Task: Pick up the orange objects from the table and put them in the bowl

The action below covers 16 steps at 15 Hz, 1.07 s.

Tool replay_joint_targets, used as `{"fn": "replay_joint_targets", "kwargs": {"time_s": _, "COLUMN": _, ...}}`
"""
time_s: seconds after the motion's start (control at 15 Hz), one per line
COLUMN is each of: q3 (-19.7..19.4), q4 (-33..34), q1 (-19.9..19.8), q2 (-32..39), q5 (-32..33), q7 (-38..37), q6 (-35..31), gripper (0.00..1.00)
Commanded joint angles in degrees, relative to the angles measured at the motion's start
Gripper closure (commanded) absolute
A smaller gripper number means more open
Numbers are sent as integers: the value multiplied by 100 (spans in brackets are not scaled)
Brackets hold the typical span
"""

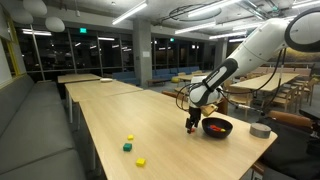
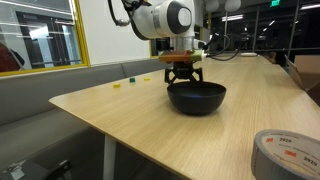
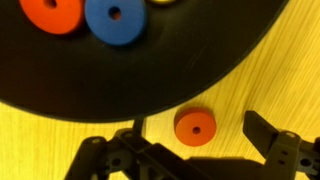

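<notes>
Orange disc [image 3: 195,125] is shown on the table [image 3: 290,70], centred between the wide-open, empty jaws of the gripper [image 3: 193,131]; the bowl [image 3: 200,50] is met just ahead.

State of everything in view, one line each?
bowl: upright on table
tool: open, empty, beside bowl
loose orange disc: flat on table, between tool fingers, ungripped
second orange disc: in bowl
blue disc: in bowl
tape roll: flat on table

Legible text: print on tape roll [image 2: 290,155], '3M' and '2929'.
</notes>
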<state>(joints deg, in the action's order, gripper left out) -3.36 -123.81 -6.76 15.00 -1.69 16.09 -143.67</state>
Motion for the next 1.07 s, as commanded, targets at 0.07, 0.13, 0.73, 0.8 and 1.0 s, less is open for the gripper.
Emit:
{"fn": "replay_joint_targets", "kwargs": {"time_s": 0.07, "q3": 41, "q4": 106, "q1": -22, "q2": 33, "q5": 14, "q7": -40, "q6": 12, "gripper": 0}}
{"fn": "replay_joint_targets", "kwargs": {"time_s": 0.13, "q3": 41, "q4": 106, "q1": -21, "q2": 33, "q5": 22, "q7": -35, "q6": -4, "gripper": 2}}
{"fn": "replay_joint_targets", "kwargs": {"time_s": 0.73, "q3": 21, "q4": 142, "q1": 18, "q2": -41, "q5": 108, "q7": -126, "q6": 57, "gripper": 74}}
{"fn": "replay_joint_targets", "kwargs": {"time_s": 0.8, "q3": 15, "q4": 138, "q1": 29, "q2": -73, "q5": 130, "q7": -151, "q6": 82, "gripper": 79}}
{"fn": "replay_joint_targets", "kwargs": {"time_s": 1.0, "q3": -37, "q4": 89, "q1": 92, "q2": -203, "q5": 319, "q7": -348, "q6": 188, "gripper": 75}}
